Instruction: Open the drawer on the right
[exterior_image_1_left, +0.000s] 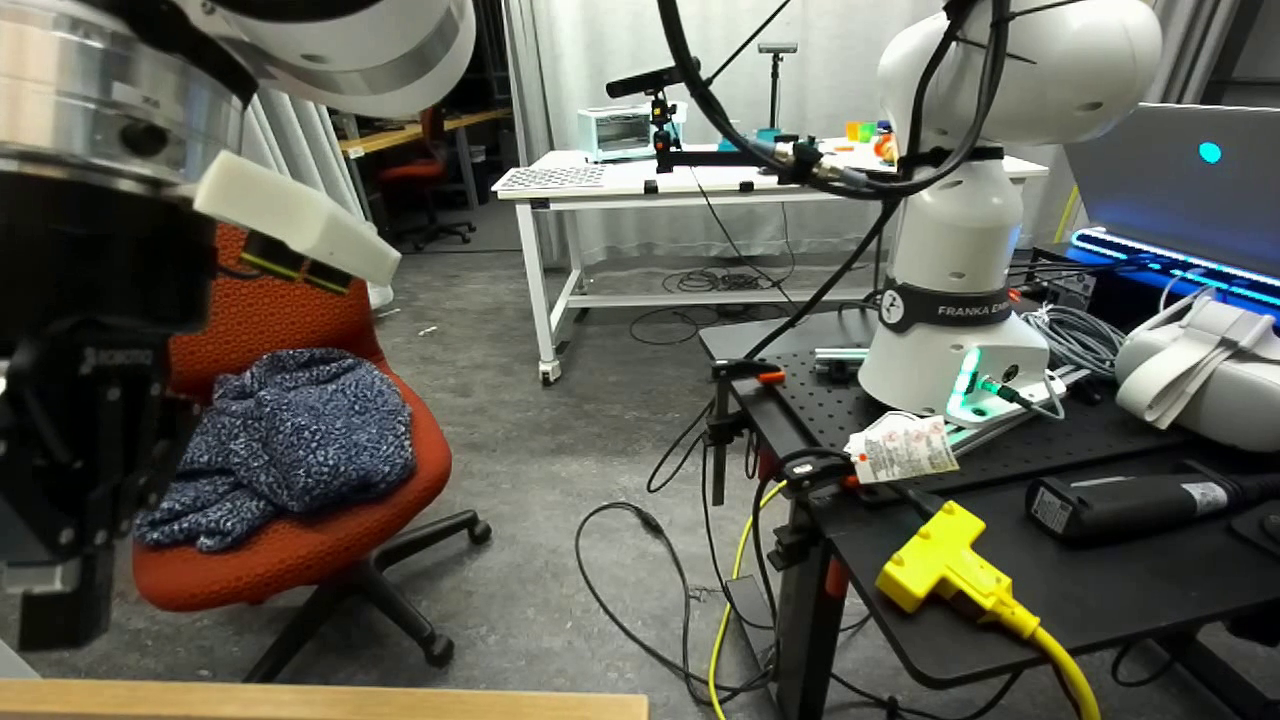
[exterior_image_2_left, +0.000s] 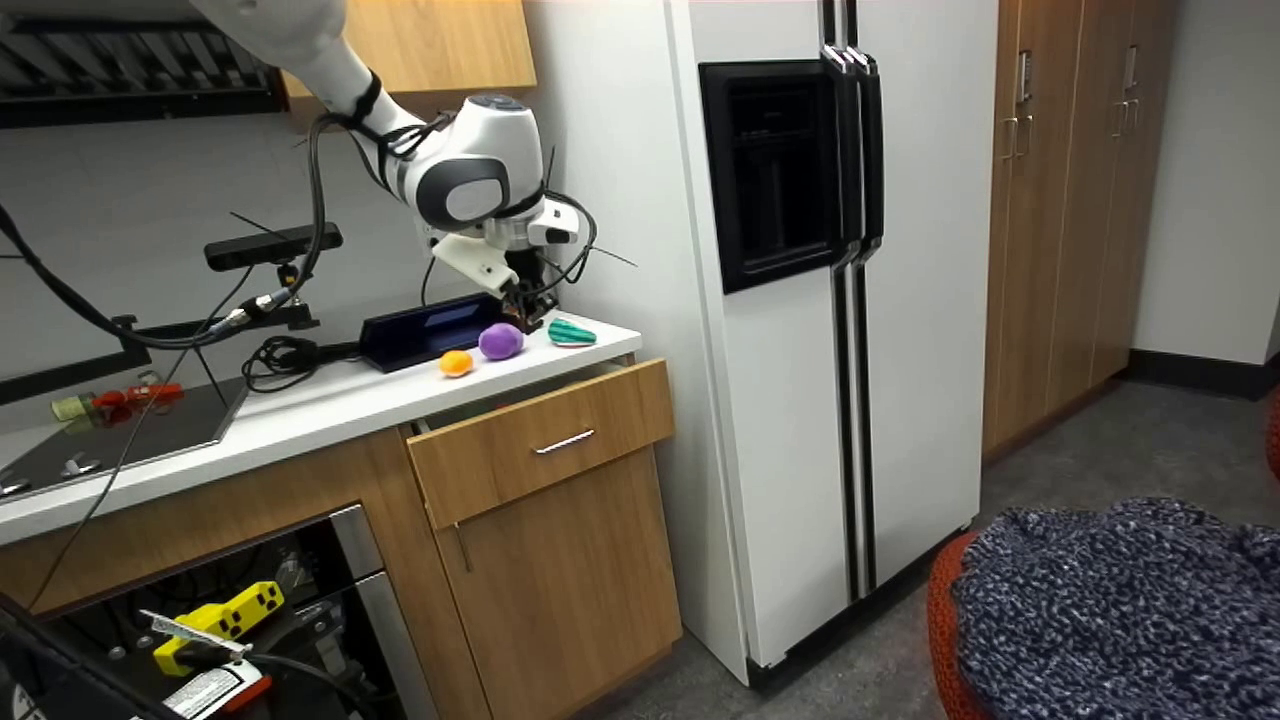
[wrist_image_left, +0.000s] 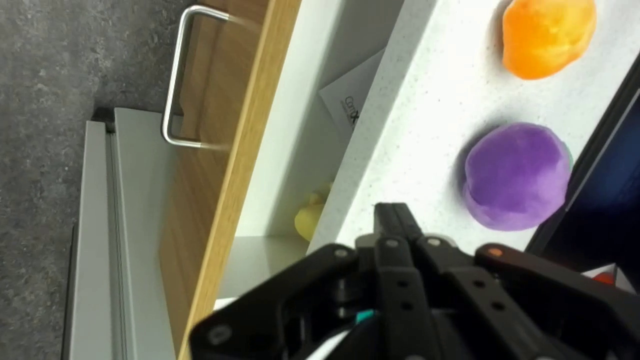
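Observation:
The drawer (exterior_image_2_left: 520, 445) stands partly open under the counter in an exterior view, with a light wood front and a silver handle (exterior_image_2_left: 565, 442). The wrist view shows its wood rim (wrist_image_left: 240, 165), white inside and handle (wrist_image_left: 173, 80). A yellow object (wrist_image_left: 306, 221) and a printed white card (wrist_image_left: 350, 97) lie inside it, partly hidden by the counter edge. My gripper (wrist_image_left: 395, 207) is shut with nothing between its fingertips. It is above the counter, behind the drawer opening and away from the handle. It also shows in both exterior views (exterior_image_2_left: 533, 315) (exterior_image_1_left: 65, 600).
On the white counter (exterior_image_2_left: 330, 415) are a purple object (exterior_image_2_left: 500, 341), an orange object (exterior_image_2_left: 456, 363), a green striped object (exterior_image_2_left: 572, 333) and a dark blue tray (exterior_image_2_left: 400, 340). A white fridge (exterior_image_2_left: 780, 420) stands beside the drawer. An orange chair (exterior_image_1_left: 330, 560) holds a knitted garment.

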